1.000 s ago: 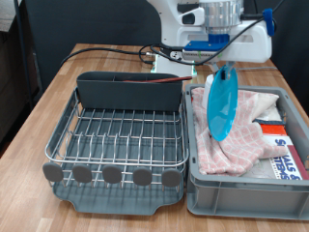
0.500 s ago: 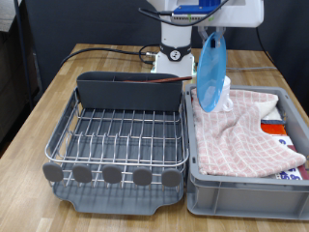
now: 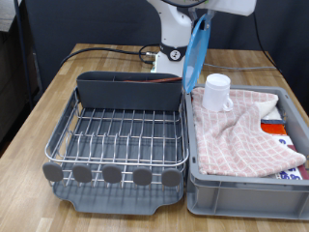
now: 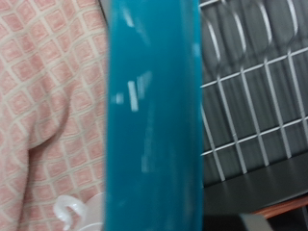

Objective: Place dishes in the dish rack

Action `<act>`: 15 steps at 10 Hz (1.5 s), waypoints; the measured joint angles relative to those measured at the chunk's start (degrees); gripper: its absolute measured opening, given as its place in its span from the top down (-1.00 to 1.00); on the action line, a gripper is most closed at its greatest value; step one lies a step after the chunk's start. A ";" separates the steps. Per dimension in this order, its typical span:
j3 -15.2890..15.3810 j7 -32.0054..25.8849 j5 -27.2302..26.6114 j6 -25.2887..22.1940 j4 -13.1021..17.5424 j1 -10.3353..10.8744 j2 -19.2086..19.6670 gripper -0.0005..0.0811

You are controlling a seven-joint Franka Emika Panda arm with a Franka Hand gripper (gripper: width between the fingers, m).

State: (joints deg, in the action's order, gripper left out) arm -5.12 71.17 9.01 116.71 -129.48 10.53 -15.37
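Observation:
My gripper (image 3: 206, 14) is at the exterior view's top edge, shut on the rim of the light-blue plate (image 3: 197, 56). The plate hangs on edge, above the line between the dish rack (image 3: 121, 135) and the grey bin. In the wrist view the plate (image 4: 154, 115) fills the middle, with rack wires (image 4: 255, 87) on one side and the checked cloth (image 4: 48, 96) on the other. The white mug (image 3: 216, 92) stands on the cloth in the bin. A thin reddish-brown strip (image 3: 145, 83), seemingly the wooden spoon, lies in the rack's tall compartment.
The grey plastic bin (image 3: 241, 193) sits at the rack's right in the exterior view, holding the pink-and-white cloth (image 3: 241, 130) and a printed box (image 3: 290, 145). The robot base (image 3: 174, 48) and black cables (image 3: 97, 53) are behind the rack on the wooden table.
The gripper has lifted the plate out of the bin and carried it up and to the exterior view's left, towards the rack. The mug, partly hidden before, now shows fully.

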 joint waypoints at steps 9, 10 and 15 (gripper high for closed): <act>-4.74 -13.53 3.65 1.06 0.84 -0.42 1.33 0.90; -5.63 -16.78 4.50 1.06 0.84 -0.71 1.27 0.90; -10.91 -29.34 6.32 3.72 0.86 -2.29 1.10 0.90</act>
State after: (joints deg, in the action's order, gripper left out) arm -16.03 41.83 15.32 120.43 -128.62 8.24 -14.27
